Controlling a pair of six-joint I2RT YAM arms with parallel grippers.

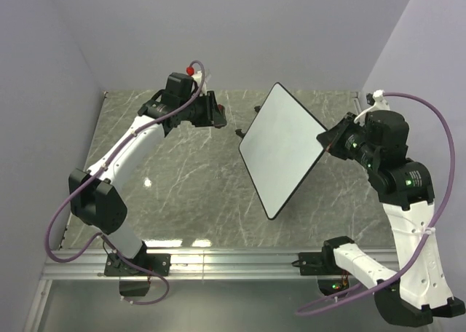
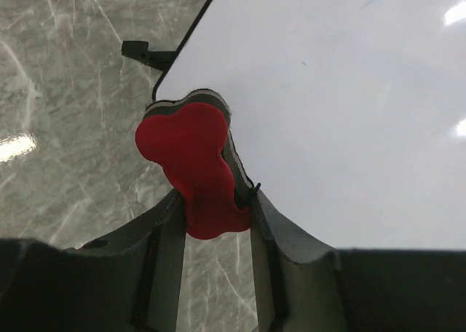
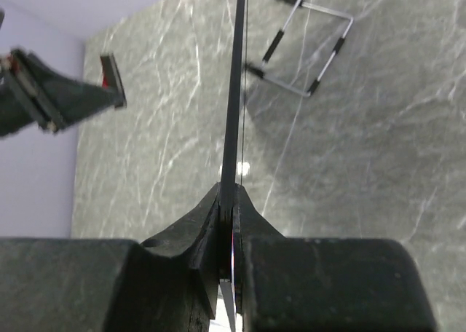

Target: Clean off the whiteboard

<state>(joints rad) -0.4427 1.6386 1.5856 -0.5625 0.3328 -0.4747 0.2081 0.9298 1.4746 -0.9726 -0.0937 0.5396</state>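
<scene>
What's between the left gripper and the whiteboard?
Top view: bare table plus a black stand tip between the left gripper, holding the red eraser, and the whiteboard.

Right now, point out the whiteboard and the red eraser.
whiteboard [image 1: 282,151], top external view, middle of its white face.
red eraser [image 2: 195,164], left wrist view, middle of its red body.
</scene>
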